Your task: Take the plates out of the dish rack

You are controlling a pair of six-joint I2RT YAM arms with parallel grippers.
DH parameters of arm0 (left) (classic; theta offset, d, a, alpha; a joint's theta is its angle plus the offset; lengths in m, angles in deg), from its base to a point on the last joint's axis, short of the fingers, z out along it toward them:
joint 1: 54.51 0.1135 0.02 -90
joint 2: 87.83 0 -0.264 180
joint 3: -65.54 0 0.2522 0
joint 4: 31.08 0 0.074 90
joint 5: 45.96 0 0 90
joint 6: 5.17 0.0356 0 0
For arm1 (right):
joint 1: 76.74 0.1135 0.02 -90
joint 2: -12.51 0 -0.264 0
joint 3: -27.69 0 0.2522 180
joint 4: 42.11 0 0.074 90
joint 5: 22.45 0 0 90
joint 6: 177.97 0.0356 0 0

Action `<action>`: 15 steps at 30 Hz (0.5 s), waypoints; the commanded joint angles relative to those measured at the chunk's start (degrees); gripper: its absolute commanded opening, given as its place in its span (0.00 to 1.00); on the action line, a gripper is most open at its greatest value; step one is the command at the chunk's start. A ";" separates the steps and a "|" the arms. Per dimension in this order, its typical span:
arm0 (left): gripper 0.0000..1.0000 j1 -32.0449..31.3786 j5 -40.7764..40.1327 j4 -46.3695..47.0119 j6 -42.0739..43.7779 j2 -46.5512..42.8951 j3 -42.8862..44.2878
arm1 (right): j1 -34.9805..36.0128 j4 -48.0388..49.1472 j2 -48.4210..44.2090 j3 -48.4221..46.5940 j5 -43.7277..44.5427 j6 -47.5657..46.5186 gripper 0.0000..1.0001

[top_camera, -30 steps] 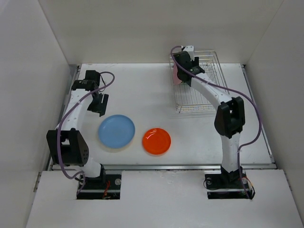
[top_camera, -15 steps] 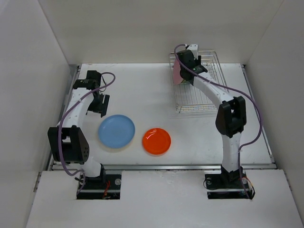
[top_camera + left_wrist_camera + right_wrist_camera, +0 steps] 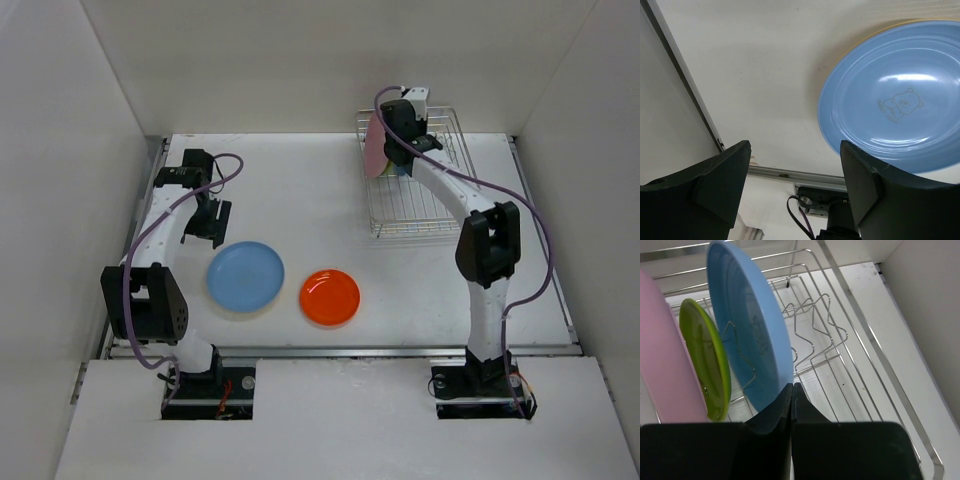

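Blue plastic at the centre of things: an upright blue plastic plate (image 3: 747,330), round, standing on edge among the dividers of the rectangular silver wire dish rack (image 3: 867,340), toward the rack's far end in the top view. Right gripper (image 3: 792,389) directly under it in the wrist view, black fingers (image 3: 765,440) pressed together to a thin seam, holding nothing, their tips right at the plate's lower rim. Leaning from the fingertips up and to the left. Just beside it on the left, a smaller lime green round plate (image 3: 707,360), likewise on edge in the rack, then a large pink round plate (image 3: 662,365) at the picture's left border; neither one touching the fingers. To the right of the fingers, wire dividers and the rack's long side rail.

Well apart from the rack, nearer the arm bases on the white table (image 3: 300,190): a flat blue plastic plate (image 3: 245,276) with a small bear drawing, lying on a pale yellow-orange plate (image 3: 890,26) showing only as a thin sliver of rim, and near it, not touching, a red-orange round plate (image 3: 330,297), also flat. Left gripper (image 3: 794,150) hovering over the table just beside the flat blue plastic plate's far left edge, jaws spread wide, holding nothing, touching nothing.
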 commanded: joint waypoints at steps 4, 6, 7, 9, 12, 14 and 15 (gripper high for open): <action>0.69 -0.09 0.77 -2.23 -0.55 -0.55 2.08 | 0.30 3.95 -5.61 -0.87 5.09 -1.42 0.00; 0.69 -0.09 0.77 -2.23 -0.55 -1.07 2.08 | 0.30 3.95 -5.61 -0.87 5.09 -1.42 0.00; 0.69 -0.09 0.77 -2.23 -0.55 -1.07 2.08 | 0.30 3.95 -5.61 -0.87 5.09 -1.42 0.09; 0.69 -0.09 0.77 -2.23 -0.55 -1.60 2.08 | 0.30 3.95 -5.09 -0.87 5.09 -1.42 0.44; 0.69 -0.09 0.77 -2.23 -0.03 -1.60 1.56 | -0.22 3.95 -4.47 -0.87 4.57 -0.90 0.62; 0.69 -0.09 0.77 -2.23 -0.02 -1.60 1.55 | -0.22 3.95 -3.85 -1.48 3.08 -0.37 0.62; 0.69 -0.09 0.77 -2.23 -0.02 -1.60 1.55 | -0.22 3.95 -3.85 -2.01 2.55 0.24 0.60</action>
